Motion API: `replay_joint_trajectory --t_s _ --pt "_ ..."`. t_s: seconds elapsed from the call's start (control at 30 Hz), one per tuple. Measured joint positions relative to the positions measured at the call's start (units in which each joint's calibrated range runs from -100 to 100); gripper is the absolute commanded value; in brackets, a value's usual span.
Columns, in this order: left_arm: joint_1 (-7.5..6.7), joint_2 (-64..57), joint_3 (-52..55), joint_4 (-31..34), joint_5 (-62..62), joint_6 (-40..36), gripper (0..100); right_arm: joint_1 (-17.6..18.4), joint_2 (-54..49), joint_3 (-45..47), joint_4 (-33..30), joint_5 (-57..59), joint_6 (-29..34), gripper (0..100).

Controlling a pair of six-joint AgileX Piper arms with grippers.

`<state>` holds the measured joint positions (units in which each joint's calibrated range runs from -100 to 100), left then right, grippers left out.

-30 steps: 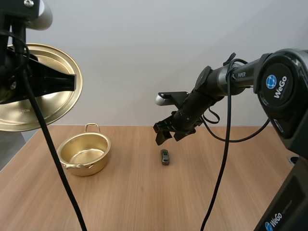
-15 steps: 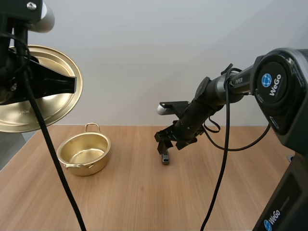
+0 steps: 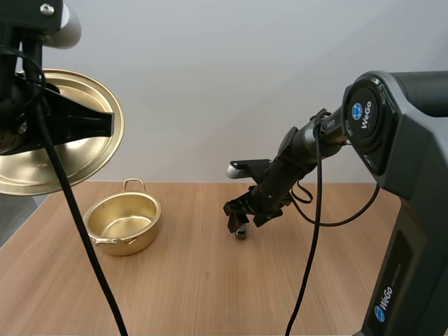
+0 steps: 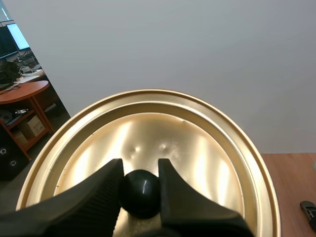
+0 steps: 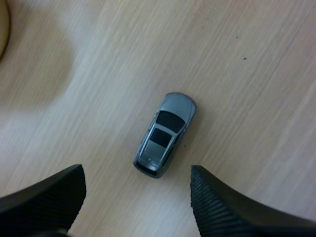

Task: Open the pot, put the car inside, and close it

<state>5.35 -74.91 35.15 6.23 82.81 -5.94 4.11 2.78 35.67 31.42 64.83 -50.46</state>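
The left end effector point(image 4: 139, 170) pinches the black knob point(image 4: 140, 193) of the gold lid point(image 4: 197, 148) and holds the lid high in the air, up and to the left of the open gold pot point(image 3: 122, 224) on the wooden bench point(image 3: 210, 287). The right end effector point(image 5: 136, 180) hangs low over the small grey car point(image 5: 164, 134), its fingers wide apart, one on each side and not touching it. The car lies flat on the bench, a little way right of the pot.
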Motion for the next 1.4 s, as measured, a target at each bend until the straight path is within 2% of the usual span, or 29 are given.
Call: replay_joint_trajectory --t_s 0.6,0.87,1.13,1.23,1.3,1.33,1.37,1.4 --pt "0.0 0.0 0.0 0.0 0.71 0.0 0 0.0 5.94 -0.23 3.09 -2.2 -5.27 100" --pt "0.0 0.0 0.0 0.0 0.71 0.0 0 0.0 6.08 -0.23 9.4 -2.2 -11.27 100" --pt "0.0 0.0 0.0 -0.92 4.04 0.0 0 0.0 6.08 -0.23 9.86 -4.99 -11.2 98" --pt "0.0 0.0 0.0 -1.64 4.82 0.0 0 0.0 6.19 -0.23 9.86 -5.6 -11.2 67" --pt "0.0 0.0 0.0 -1.64 4.82 0.0 0 0.0 6.31 -0.23 9.99 -5.44 -11.1 29" --pt "0.0 0.0 0.0 -1.64 4.82 0.0 0 0.0 6.43 -0.23 9.99 -5.44 -11.1 7" --pt "0.0 0.0 0.0 -1.64 4.82 0.0 0 0.0 6.7 -0.23 9.99 -5.44 -11.01 0" --pt "0.0 0.0 0.0 -1.64 4.82 0.0 0 0.0 6.85 -0.23 10.1 -5.64 -10.79 0"
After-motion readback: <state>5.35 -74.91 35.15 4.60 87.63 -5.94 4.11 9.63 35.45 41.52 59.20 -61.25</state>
